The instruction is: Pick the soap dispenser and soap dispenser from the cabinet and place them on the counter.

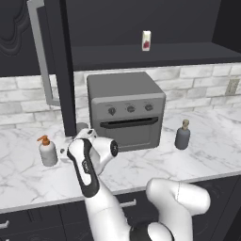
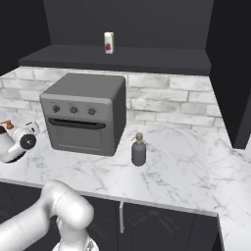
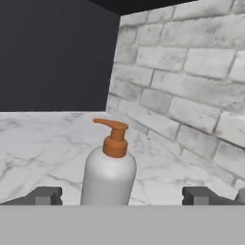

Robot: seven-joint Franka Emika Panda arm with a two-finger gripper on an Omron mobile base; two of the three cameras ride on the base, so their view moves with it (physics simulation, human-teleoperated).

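Hand view: open gripper (image 3: 122, 195) straddles white soap dispenser (image 3: 109, 167), seemingly untouched, on counter (image 3: 38, 143).

2 base views share counter (image 1: 141, 164); hand view close, level.

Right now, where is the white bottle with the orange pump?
The white pump bottle with the orange pump stands on the white marble counter at the left of the left base view, left of the grey toaster oven.
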